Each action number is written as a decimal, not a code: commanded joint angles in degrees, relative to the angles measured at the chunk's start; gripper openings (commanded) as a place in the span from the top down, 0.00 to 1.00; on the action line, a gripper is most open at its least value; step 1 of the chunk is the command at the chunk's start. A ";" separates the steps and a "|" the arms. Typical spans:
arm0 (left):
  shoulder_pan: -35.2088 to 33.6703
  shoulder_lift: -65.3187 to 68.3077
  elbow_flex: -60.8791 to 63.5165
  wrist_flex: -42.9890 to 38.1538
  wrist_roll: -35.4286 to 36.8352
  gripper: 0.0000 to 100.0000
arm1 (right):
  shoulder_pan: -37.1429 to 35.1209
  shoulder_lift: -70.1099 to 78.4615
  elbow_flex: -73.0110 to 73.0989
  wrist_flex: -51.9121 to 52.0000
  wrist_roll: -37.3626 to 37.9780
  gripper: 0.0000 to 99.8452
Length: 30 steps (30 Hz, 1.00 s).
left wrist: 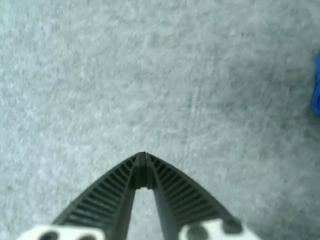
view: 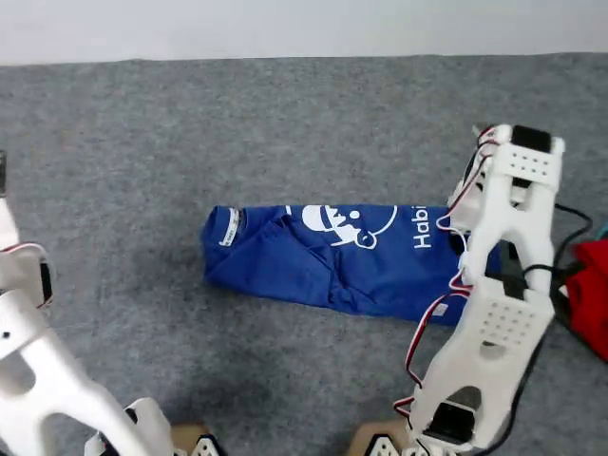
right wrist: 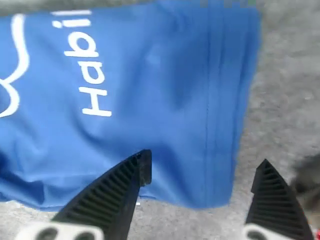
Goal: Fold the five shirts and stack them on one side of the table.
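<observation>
Half-folded blue cotton shirt (view: 332,256) is laid on the grey felt-covered table (view: 285,123), long axis running arm to arm. The right gripper (right wrist: 202,170) is held over the shirt's hem end, fingers spread wide. The left gripper (left wrist: 145,157) is pinched closed on nothing, well apart from the shirt. Right arm is judged nearer.
</observation>
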 commanded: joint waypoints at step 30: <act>-7.65 -1.76 -0.75 2.29 -4.57 1.00 | -1.01 -0.75 -0.62 0.57 -0.62 0.99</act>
